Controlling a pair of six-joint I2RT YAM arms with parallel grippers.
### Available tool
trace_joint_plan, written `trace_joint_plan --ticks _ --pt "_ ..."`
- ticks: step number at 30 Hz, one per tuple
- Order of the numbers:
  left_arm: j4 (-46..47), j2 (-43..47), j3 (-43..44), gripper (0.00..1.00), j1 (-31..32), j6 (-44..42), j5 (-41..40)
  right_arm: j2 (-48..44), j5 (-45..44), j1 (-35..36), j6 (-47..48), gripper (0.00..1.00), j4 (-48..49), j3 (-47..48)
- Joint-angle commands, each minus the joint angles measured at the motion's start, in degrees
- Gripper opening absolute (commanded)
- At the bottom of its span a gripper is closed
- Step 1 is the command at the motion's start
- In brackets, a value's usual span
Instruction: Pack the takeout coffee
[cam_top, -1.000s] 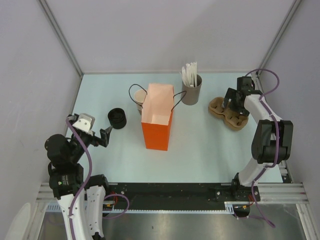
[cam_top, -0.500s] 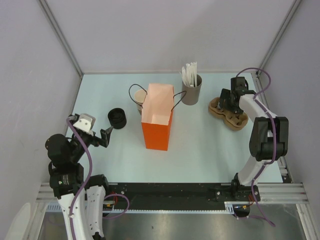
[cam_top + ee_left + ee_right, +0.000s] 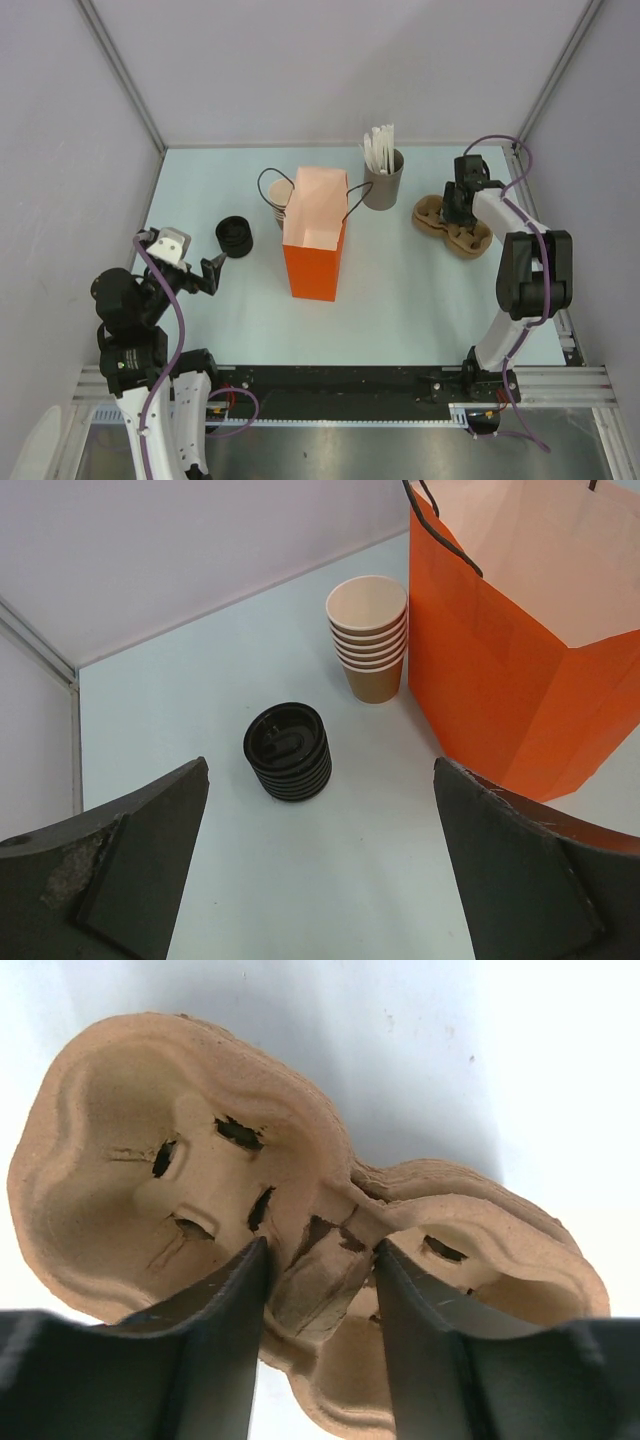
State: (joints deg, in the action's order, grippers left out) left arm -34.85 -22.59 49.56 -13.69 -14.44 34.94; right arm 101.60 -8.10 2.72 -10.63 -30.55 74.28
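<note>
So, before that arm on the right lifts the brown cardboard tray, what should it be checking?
1. Right gripper fingers on either side of the cup carrier's middle ridge: ok.
2. Fingers actually pinching that ridge: cannot tell.
3. Only one carrier will come up, since a second edge shows beneath it: cannot tell.
4. Orange bag upright with its mouth open: ok.
5. Left gripper open, empty and apart from the lid stack: ok.
6. A lidded coffee ready to pack: not ok. Only the lidless cups and loose lids are in view.
</note>
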Motion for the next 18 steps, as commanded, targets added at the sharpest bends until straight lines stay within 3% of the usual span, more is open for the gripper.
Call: trace_joint_plan --ticks 1,11,18 --pt "1.5 0.5 -0.2 1.00 -1.0 0.6 1.5 0.5 -2.1 1.3 2.8 0.43 1.8 2.9" --pt "1.6 0.4 -0.1 0.99 -1.2 1.0 1.9 5.7 -1.2 2.3 13.3 0.41 5.8 8.9" --pt "1.6 0.4 -0.1 0.99 -1.5 1.0 2.0 15.3 6.8 2.0 23.2 0.41 1.5 23.0"
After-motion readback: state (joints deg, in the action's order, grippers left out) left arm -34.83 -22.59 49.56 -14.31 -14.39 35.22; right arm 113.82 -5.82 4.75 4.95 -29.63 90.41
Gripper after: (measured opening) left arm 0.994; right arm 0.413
